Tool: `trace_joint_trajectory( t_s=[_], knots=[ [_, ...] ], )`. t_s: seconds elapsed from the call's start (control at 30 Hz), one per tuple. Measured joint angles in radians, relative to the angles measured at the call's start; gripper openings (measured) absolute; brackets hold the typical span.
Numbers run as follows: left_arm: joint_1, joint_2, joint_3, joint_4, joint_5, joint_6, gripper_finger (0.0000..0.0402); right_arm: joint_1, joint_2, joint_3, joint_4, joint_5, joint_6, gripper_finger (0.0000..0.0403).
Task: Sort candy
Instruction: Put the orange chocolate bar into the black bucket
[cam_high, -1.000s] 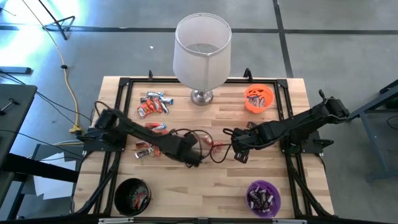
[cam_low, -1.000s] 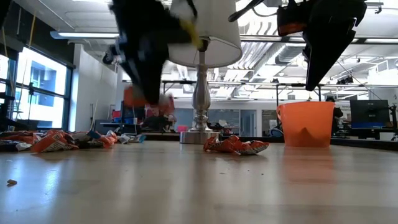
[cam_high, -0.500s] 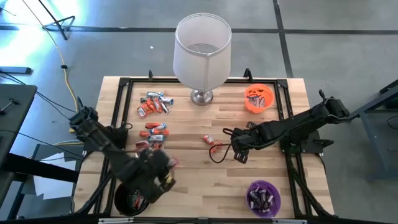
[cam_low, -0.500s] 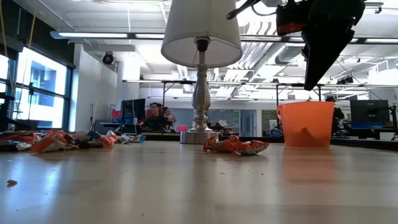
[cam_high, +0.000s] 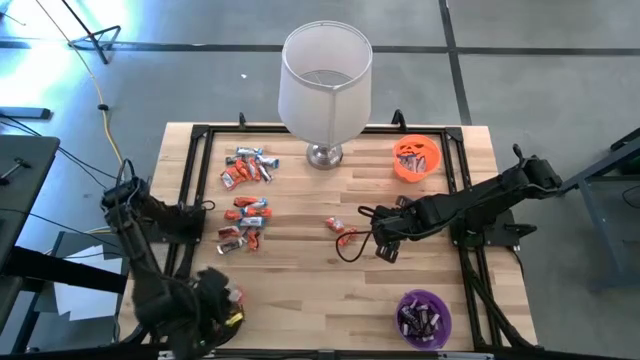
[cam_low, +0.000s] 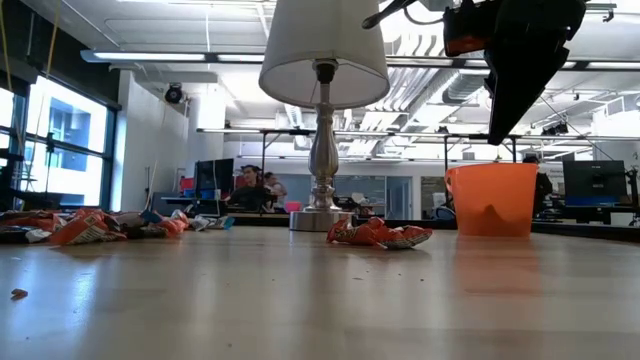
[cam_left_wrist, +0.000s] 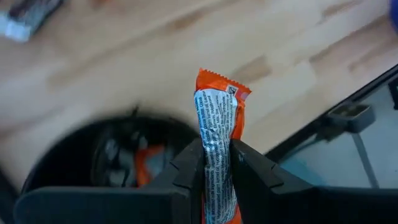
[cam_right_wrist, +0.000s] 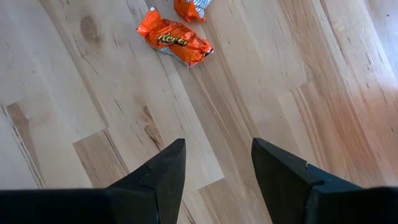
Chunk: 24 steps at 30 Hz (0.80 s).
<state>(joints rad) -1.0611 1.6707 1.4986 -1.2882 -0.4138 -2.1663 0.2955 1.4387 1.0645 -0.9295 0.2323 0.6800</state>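
Over the black bowl (cam_left_wrist: 106, 155) at the table's front left corner, the left gripper (cam_left_wrist: 214, 171) has its two fingers pinched on an orange-wrapped candy (cam_left_wrist: 216, 124), which stands upright between them with its crimped end above the fingertips. That bowl already holds a few wrapped pieces, one of them orange. From above, the left gripper (cam_high: 215, 300) sits right at the near edge of the wooden table (cam_high: 300, 290), covering most of the bowl.

Near the table's middle, the right gripper (cam_high: 383, 243) hangs above the boards with its fingers (cam_right_wrist: 161, 171) spread apart and nothing between them. Just beyond it lies a loose orange candy (cam_right_wrist: 175, 42), with another orange piece (cam_right_wrist: 189, 7) close by; in the high view these two (cam_high: 340, 229) lie left of the right gripper.

More candy (cam_high: 248, 167) lies in a cluster at the back left, and a second group (cam_high: 243, 222) lies just in front of it. An orange bowl (cam_high: 416, 158) stands at the back right, a purple bowl (cam_high: 424, 316) with candy inside at the front right, and a lamp (cam_high: 325, 85) with a white shade at the back centre
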Motion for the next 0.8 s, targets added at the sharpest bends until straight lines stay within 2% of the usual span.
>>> trace_joint_trajectory(
  t_s=[0.17, 0.33, 0.63, 0.8],
  knots=[
    [-0.053, 0.002, 0.0, -0.02, 0.139, -0.155, 0.0063, 0.0, 0.0, 0.0, 0.0, 0.0, 0.0, 0.018],
    [-0.058, 0.026, 0.0, -0.043, 0.266, -0.182, 0.0072, 0.0, 0.0, 0.0, 0.0, 0.0, 0.0, 0.018],
    [-0.041, 0.073, 0.001, -0.069, 0.271, -0.153, 0.0189, 0.0, 0.0, 0.0, 0.001, 0.0, 0.0, 0.018],
    [-0.011, 0.078, 0.001, -0.073, 0.195, -0.113, 0.0208, 0.0, 0.0, 0.0, 0.005, 0.0, 0.0, 0.018]
  ],
)
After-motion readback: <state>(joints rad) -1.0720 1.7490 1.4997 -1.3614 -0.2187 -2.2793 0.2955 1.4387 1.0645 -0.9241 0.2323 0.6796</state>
